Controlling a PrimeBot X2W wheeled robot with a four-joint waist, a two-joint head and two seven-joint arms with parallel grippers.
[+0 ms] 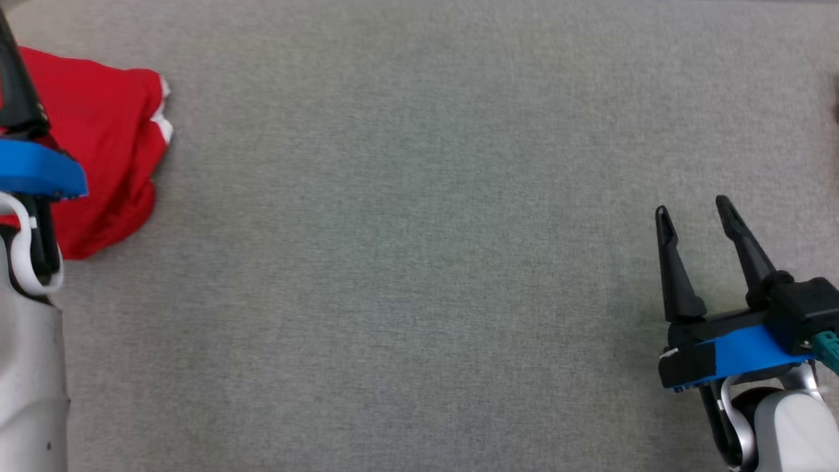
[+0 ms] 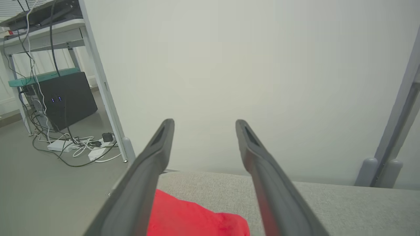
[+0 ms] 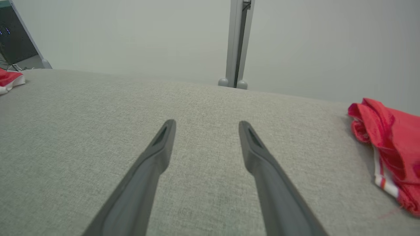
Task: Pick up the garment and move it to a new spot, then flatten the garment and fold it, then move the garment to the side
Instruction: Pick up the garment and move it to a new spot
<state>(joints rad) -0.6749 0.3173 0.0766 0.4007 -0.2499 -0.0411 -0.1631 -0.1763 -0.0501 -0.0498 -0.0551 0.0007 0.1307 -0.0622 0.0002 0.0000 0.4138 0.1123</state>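
Red garment (image 1: 111, 151) lies lengthwise front-to-back, white trim (image 1: 165, 126) rightward; left hand (image 2: 203, 122) and right hand (image 1: 693, 211) spread, empty.

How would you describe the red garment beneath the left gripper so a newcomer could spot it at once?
On the broad grey fabric surface, go to the left edge in the head view. The crumpled red garment with white trim lies there under the open left gripper; the other red garment lies far to the right.
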